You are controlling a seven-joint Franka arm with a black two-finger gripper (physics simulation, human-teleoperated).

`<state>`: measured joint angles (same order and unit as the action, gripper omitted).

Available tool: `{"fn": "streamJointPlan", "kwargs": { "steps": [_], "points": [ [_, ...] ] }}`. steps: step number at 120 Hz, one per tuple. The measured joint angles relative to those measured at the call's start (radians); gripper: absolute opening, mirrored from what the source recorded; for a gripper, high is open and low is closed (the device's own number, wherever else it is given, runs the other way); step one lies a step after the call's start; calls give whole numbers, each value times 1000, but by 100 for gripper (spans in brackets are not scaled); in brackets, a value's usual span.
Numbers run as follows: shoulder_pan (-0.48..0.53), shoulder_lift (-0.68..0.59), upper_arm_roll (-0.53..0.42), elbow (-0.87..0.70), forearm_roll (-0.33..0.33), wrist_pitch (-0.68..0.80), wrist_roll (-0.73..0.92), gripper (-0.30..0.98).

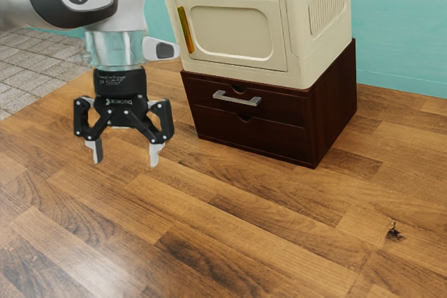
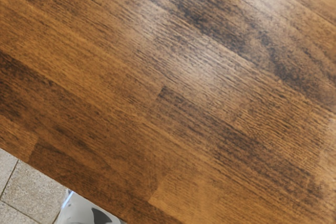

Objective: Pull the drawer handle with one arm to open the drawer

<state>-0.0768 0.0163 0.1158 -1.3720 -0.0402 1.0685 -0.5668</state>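
Note:
My gripper (image 1: 125, 156) hangs over the table at the exterior view's left, fingers pointing down and spread wide, nothing between them. The dark brown drawer cabinet (image 1: 334, 108) stands toward the back, to the exterior view's right of the gripper. Its upper drawer front (image 1: 283, 106) carries a grey metal bar handle (image 1: 237, 100); the lower drawer front (image 1: 248, 135) has only a small notch at its top. Both fronts look flush with the cabinet, and the gripper is apart from the handle.
A cream cabinet (image 1: 300, 33) with a yellow-handled door (image 1: 234, 29) sits on top of the brown one. A teal wall (image 1: 401, 26) rises behind. In the wrist view, the wooden table (image 2: 168, 108) ends at an edge above floor tiles (image 2: 34, 184).

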Motion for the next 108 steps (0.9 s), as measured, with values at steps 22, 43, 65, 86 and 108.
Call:
{"fn": "streamJointPlan", "kwargs": {
  "steps": [22, 43, 65, 86, 108],
  "points": [
    [66, 0, 1, -6, -2, 199, -239, 69],
    [131, -9, 10, 60, -18, 262, -412, 69],
    [215, -4, 7, 152, -18, 307, -557, 69],
    [195, 57, 6, 150, -21, 393, -660, 69],
    [108, 107, 3, 119, -33, 477, -742, 68]
  ]
}}
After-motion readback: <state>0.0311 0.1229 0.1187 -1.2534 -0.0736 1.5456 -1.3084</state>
